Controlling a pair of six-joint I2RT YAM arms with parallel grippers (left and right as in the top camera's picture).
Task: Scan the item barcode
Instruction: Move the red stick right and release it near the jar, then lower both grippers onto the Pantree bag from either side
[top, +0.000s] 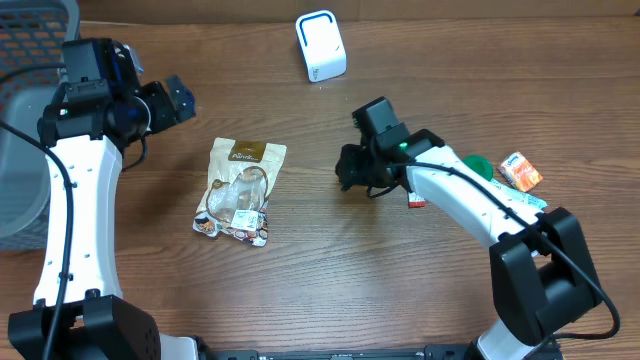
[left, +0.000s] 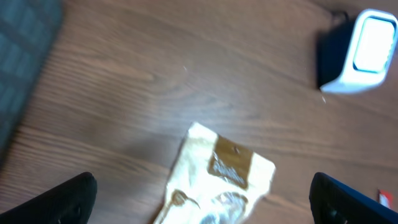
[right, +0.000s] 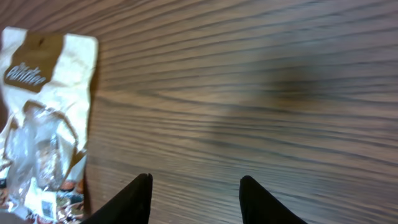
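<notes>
We log the left end effector (top: 178, 100) as released: fingers spread wide, nothing btwn them, raised above the worktop (top: 330, 290). The item, a cream-and-brown snack pouch (top: 240, 190), lies flat on the worktop, printed side up. In left wrist view its top edge sits just ahead of that end effector, approx. centred btwn the fingers, no contact.

The right end effector (right: 194, 190) is also released: fingers part-way apart, only bare wood btwn them. Pouch lies off to one side of it, near but apart. Small white label on pouch's end away from the scanner (top: 320, 45); can't tell if it's the barcode.

Scanner, white, stands beyond both end effectors, well apart. Grey basket (top: 30, 60) sits to the left of the left one; small packets (top: 520, 172) to the right of the right one.
</notes>
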